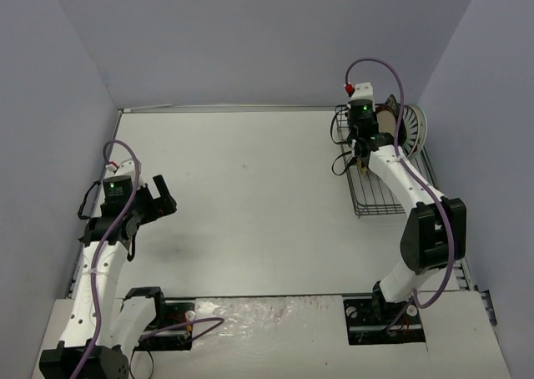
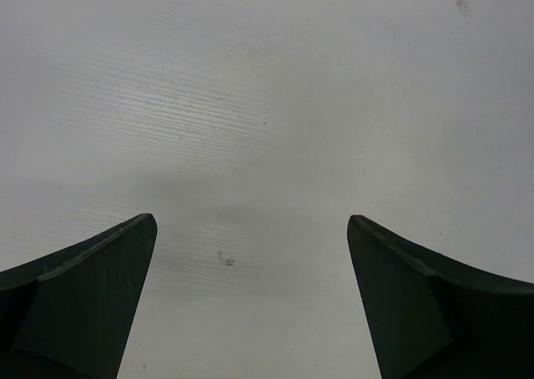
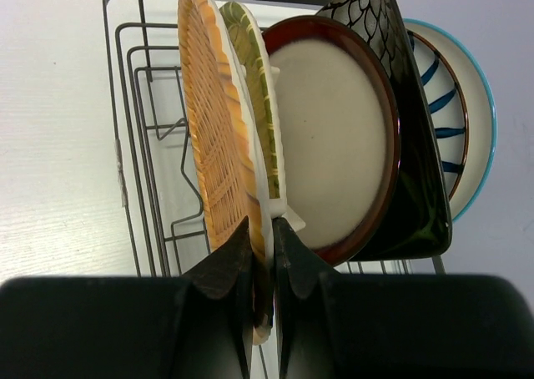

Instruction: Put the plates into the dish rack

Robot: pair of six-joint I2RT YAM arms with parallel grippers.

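Gripper (image 3: pixel 263 233) on outstretched right arm (image 1: pixel 399 177) clamps woven plate (image 3: pixel 209 128).

- Your woven-look plate (image 3: pixel 213 137) is orange-yellow.
- Your beige plate (image 3: pixel 334 137) has a dark red rim.
- Your black plate (image 3: pixel 417 187) shows white scales.
- Your dish rack (image 3: pixel 142 78) is black.

White table (image 1: pixel 250 212) enclosed by plain lavender walls (image 1: pixel 250 37).

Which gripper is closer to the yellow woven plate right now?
Right. The right gripper grips the rim of the yellow woven plate in the dish rack; the left gripper hangs open over the table, far left.
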